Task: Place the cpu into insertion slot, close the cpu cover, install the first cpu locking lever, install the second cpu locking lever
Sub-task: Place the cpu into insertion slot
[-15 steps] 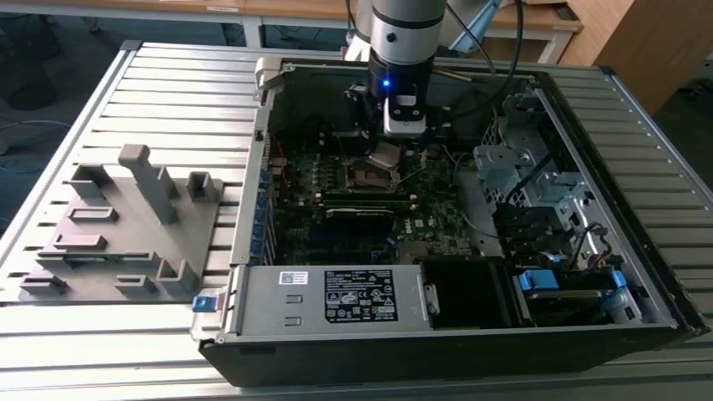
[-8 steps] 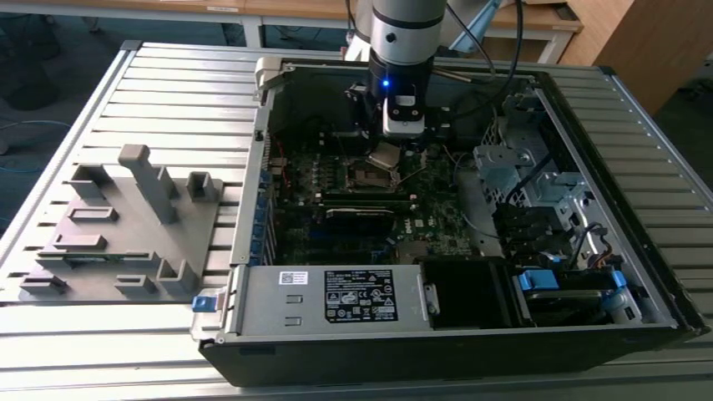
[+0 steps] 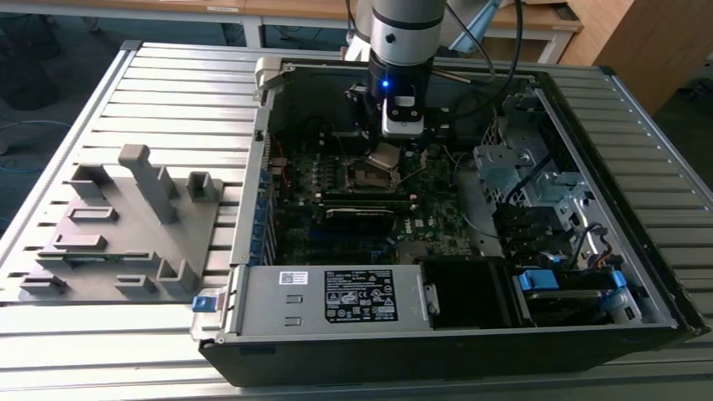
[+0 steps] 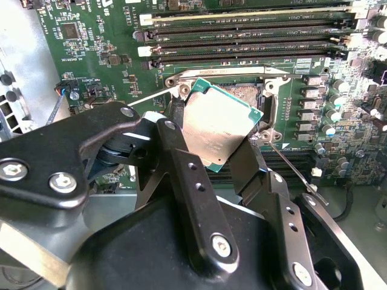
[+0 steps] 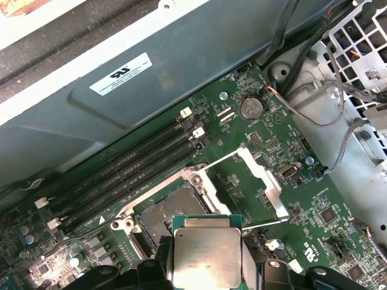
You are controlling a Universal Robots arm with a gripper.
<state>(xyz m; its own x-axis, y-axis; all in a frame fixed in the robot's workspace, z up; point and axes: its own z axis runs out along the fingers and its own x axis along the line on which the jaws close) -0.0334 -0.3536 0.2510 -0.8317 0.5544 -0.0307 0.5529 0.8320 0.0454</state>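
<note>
The arm reached down from the far side of the exterior view into an open computer case (image 3: pixel 446 359) that lay on its side on a slatted metal surface (image 3: pixel 179 92). A grey moulded fixture (image 3: pixel 123 234) sat on that surface, off the case toward the exterior view's left and well apart from the arm.

The gripper (image 3: pixel 392 149) was closed on the cpu (image 4: pixel 219 124). In the second wrist view its two black fingers (image 4: pixel 175 142) pinched the chip by opposite edges, with the dull silver top facing the camera and a thin green border showing round it. The cpu hung over the motherboard (image 5: pixel 302 193), raised above the slot (image 5: pixel 160 217) and not seated in it. In the first wrist view the chip overlapped the slot's near edge, and most of the dark recess lay uncovered beyond it.

The cover (image 5: pixel 264 178) stood swung open, hinged away from the slot. Green board showed through its square window. Two thin wire levers (image 4: pixel 290 169) stuck out from the socket's corners, unlatched and clear of the cover.

Long black memory slots (image 5: pixel 139 175) ran side by side just beyond the socket. Whether the chip's underside touched the socket rim could not be told.
</note>
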